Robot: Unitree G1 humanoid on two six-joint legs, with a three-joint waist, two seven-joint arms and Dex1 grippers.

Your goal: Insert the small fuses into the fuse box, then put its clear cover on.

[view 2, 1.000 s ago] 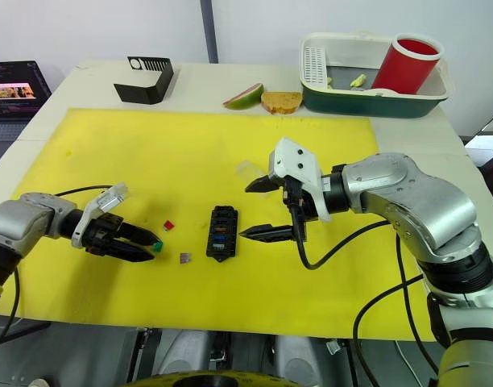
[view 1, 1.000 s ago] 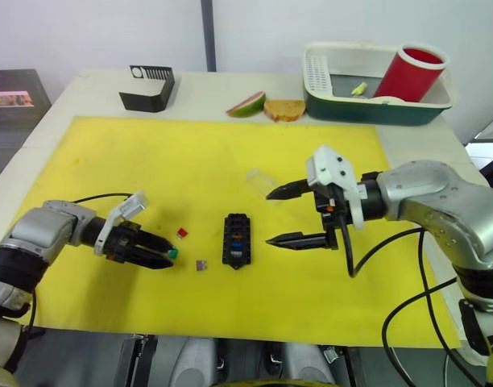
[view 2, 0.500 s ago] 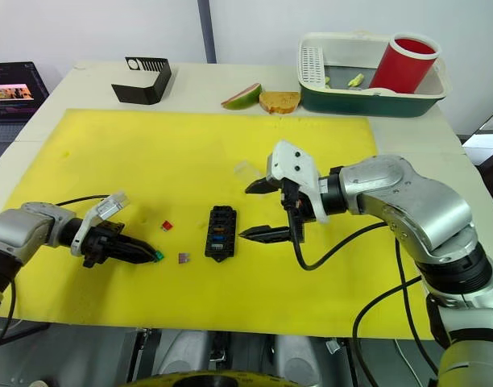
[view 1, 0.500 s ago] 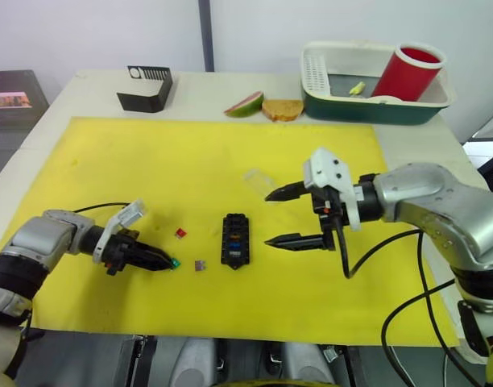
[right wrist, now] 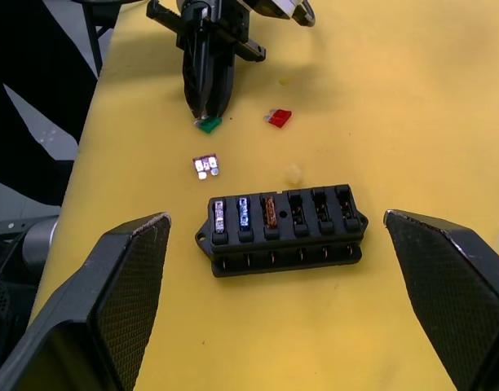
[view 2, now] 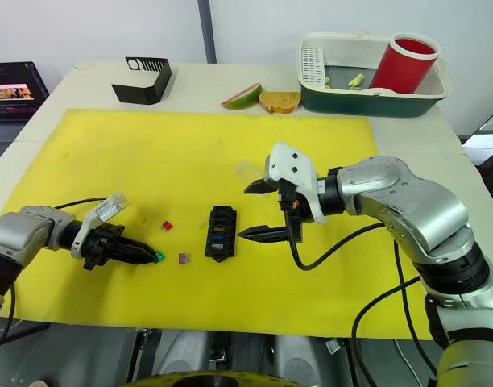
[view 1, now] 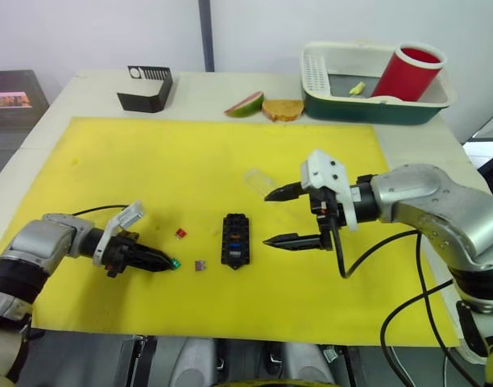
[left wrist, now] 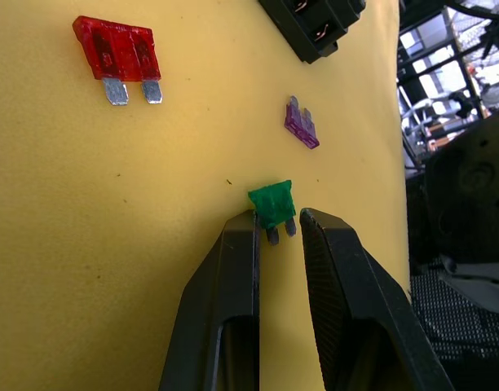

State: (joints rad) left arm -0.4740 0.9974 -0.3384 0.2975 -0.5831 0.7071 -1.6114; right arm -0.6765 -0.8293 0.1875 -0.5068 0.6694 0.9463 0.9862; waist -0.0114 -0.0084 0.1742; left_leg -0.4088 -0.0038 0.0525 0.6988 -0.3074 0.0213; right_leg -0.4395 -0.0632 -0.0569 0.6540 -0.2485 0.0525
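The left gripper [left wrist: 276, 236], lower middle, does not yet grip the tiny green plastic fuse [left wrist: 273, 204]; it could slip out. The right gripper [view 1: 279, 218] is spread wide, holding nothing.

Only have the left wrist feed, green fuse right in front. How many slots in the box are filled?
Observer: Three of six. The fuse box holds a grey fuse, a blue fuse and an amber fuse side by side; the other three slots are empty.
Operator: Where's the right gripper?
Observer: The right gripper is wide open on the robot's right of the box, holding nothing.
Operator: Cover?
Observer: The clear cover lies on the yellow mat beyond the box, not on it.
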